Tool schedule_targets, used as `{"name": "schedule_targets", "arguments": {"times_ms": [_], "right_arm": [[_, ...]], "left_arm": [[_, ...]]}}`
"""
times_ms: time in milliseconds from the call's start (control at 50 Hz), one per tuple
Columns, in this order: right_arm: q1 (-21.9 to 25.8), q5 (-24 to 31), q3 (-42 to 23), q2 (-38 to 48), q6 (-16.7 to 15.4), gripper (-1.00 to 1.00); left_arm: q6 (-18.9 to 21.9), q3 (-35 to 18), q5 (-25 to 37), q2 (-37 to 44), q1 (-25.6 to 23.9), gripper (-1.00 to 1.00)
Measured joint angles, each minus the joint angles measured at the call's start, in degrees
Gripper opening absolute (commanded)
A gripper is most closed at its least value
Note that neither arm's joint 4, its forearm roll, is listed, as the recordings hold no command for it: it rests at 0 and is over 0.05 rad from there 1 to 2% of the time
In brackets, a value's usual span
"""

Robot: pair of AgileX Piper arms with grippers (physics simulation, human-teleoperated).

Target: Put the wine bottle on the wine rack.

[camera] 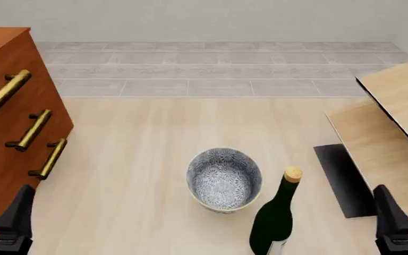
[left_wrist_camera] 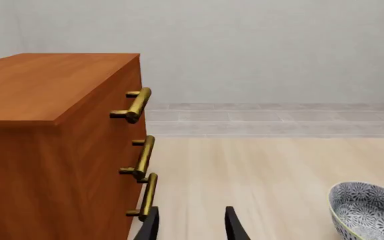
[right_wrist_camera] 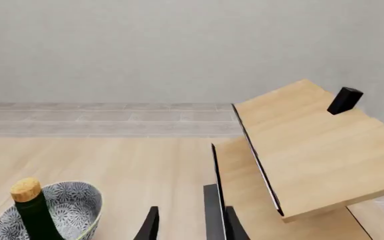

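From the front camera I saw the wine bottle (camera: 273,220) standing upright on the pale wooden worktop (camera: 140,159), near the lower edge of the picture and a little right of the middle. Its glass was dark green, almost black on the shaded side, with a slim neck, a tan cork on top and a small piece of white label just visible at the very bottom edge. In the right wrist camera only the cork and the upper neck of the bottle (right_wrist_camera: 33,207) showed, in front of the patterned bowl (right_wrist_camera: 52,210).

The bowl (camera: 224,179) — blue and white inside — stood just beside the bottle, on its left and a bit farther from me; I could not tell if they touched.

The wine rack (camera: 392,133) was at the right side of the worktop, well apart from the bottle: slanted light wood panels with thin dark edges over a flat black base. The reddish-brown cabinet (camera: 13,133) with three brass handles filled the left side.

The left end effector (left_wrist_camera: 192,227) was open, with a clear gap between its two black fingers and nothing in it. The right end effector (right_wrist_camera: 188,225) was also open and empty — it pointed toward the near edge of the rack.
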Motion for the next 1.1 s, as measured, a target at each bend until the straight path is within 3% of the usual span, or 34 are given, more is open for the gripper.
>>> {"name": "schedule_targets", "arguments": {"times_ms": [400, 680, 1100], "right_arm": [[2.24, 0.55, -2.22, 1.64, -1.14, 1.00], [8.10, 1.81, -5.64, 5.00, -1.53, 1.00], [14.33, 9.36, -12.00, 5.23, -1.83, 1.00]], "left_arm": [[1.52, -0.07, 0.25, 0.04, -0.55, 1.00], [3.22, 0.02, 0.59, 0.28, -0.90, 1.00], [4.87, 0.05, 1.50, 0.12, -0.86, 1.00]]}}
